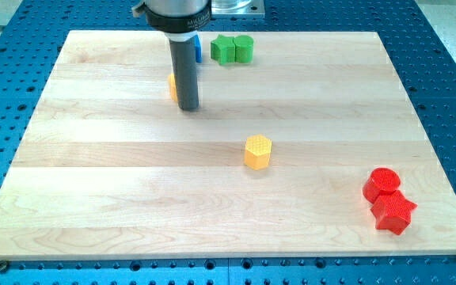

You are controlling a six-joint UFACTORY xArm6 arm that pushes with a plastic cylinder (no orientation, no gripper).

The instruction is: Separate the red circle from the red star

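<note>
The red circle (pixel 381 184) lies near the view's bottom right of the wooden board. The red star (pixel 393 213) sits just below it, touching it. My tip (pixel 188 107) is far off at the view's upper left, the dark rod standing upright there. It is well apart from both red blocks.
A yellow hexagon (pixel 257 151) sits mid-board. A yellow block (pixel 172 85) is mostly hidden behind the rod. A blue block (pixel 198 49) peeks out behind the rod near the top. Two green blocks (pixel 233 49) touch at the top edge. The board (pixel 93 174) lies on a blue perforated table.
</note>
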